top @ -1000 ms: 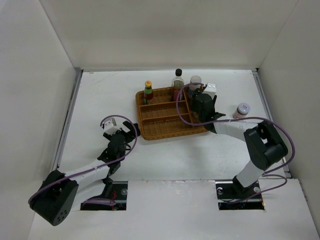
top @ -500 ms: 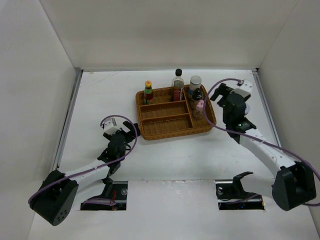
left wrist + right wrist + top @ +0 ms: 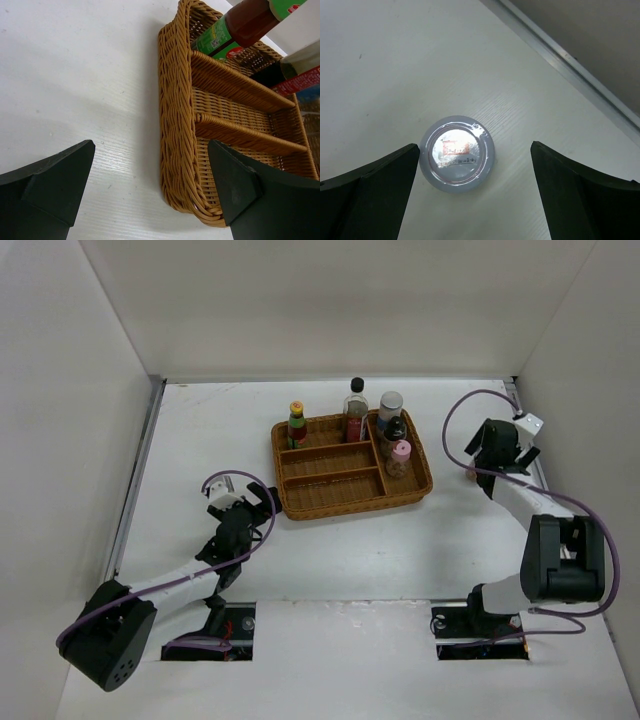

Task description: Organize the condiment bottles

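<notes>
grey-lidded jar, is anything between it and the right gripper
Nothing visible does. In the right wrist view the grey-lidded jar stands upright on the bare table, its lid in plain sight straight below the right gripper, whose jaws stand open to either side of it. Nothing lies over or beside the jar.

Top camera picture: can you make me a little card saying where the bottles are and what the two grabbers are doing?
tray: wicker tray, five bottles standing in it
back: yellow-capped sauce bottle, black-capped glass bottle
right side: grey-lidded jar, dark-capped jar, pink-capped jar
outside tray: pale-lidded jar, on the table
right gripper: open, over that jar
left gripper: open, empty, near the tray's corner
</notes>
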Action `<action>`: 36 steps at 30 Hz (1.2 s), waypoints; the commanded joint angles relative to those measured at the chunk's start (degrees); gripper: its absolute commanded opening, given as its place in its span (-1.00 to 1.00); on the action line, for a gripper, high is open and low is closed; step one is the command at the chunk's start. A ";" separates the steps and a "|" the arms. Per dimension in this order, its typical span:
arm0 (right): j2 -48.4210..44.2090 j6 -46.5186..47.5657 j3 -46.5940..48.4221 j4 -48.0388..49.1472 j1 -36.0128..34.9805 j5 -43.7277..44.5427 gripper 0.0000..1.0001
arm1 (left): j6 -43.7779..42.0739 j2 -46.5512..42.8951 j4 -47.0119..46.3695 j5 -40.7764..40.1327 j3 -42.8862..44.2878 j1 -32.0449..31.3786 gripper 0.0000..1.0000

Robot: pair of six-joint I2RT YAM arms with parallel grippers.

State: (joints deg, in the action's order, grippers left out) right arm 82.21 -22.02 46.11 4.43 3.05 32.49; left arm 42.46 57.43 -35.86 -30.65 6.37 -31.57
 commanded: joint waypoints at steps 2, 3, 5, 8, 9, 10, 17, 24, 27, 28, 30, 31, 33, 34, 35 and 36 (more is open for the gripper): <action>1.01 0.14 3.29 2.08 0.42 -6.03 1.00 | 0.52 0.49 -3.34 0.59 1.36 -0.20 1.00; 1.71 0.14 3.55 2.16 0.42 -6.38 1.00 | 0.52 0.32 -3.34 0.68 1.36 -0.29 1.00; 2.77 -0.04 3.73 2.34 0.34 -6.65 0.98 | 0.52 0.05 -3.43 0.60 1.28 -0.29 1.00; 4.26 -0.21 3.90 2.87 0.51 -6.56 0.81 | 0.52 1.10 -3.96 0.68 1.36 -0.37 1.00; 4.70 -0.22 4.25 2.96 0.51 -6.48 0.75 | 0.52 0.84 -3.96 0.77 1.36 -0.37 1.00; 5.14 -0.22 4.52 2.96 0.51 -6.47 0.69 | 0.52 0.41 -3.96 0.86 1.28 -0.37 1.00; 6.73 -0.13 5.75 3.04 0.60 -5.60 0.22 | 0.52 0.23 -3.96 0.86 1.19 -0.20 1.00; -3.18 1.01 1.54 4.72 -5.54 -0.15 0.10 | 0.52 -0.03 -3.96 0.86 1.10 -0.02 1.00; -9.68 1.19 -0.14 3.32 -8.79 1.34 0.11 | 0.52 0.40 -3.96 0.42 1.27 -0.20 1.00; -11.79 0.84 -0.66 2.61 -10.02 1.17 0.11 | 0.52 0.58 -3.96 0.94 1.28 0.32 1.00; -15.31 0.66 -1.54 1.73 -13.01 0.73 0.11 | 0.52 -0.29 -3.87 1.04 1.01 0.59 1.00; -16.72 0.49 -1.89 1.29 -14.85 0.65 0.11 | 0.52 -0.56 -3.87 0.95 0.92 0.59 1.00; -18.40 0.23 -2.42 0.33 -18.37 0.73 0.11 | 0.52 -0.48 -3.96 0.42 1.01 0.07 1.00; -18.93 -0.21 -2.60 -0.20 -20.56 0.73 0.11 | 0.52 0.05 -3.96 0.33 1.19 0.07 1.00; -19.11 -0.48 -2.69 -0.38 -21.80 0.65 0.11 | 0.52 0.49 -3.96 0.77 1.36 0.07 1.00; -19.20 -0.74 -2.69 -0.47 -23.55 0.64 0.11 | 0.52 0.49 -3.96 0.95 1.36 0.24 1.00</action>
State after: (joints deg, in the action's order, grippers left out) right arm 64.16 -21.47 43.22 1.19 -17.10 31.48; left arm 42.46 58.17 -37.10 -30.15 6.37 -31.46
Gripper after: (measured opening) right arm 0.708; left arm 0.997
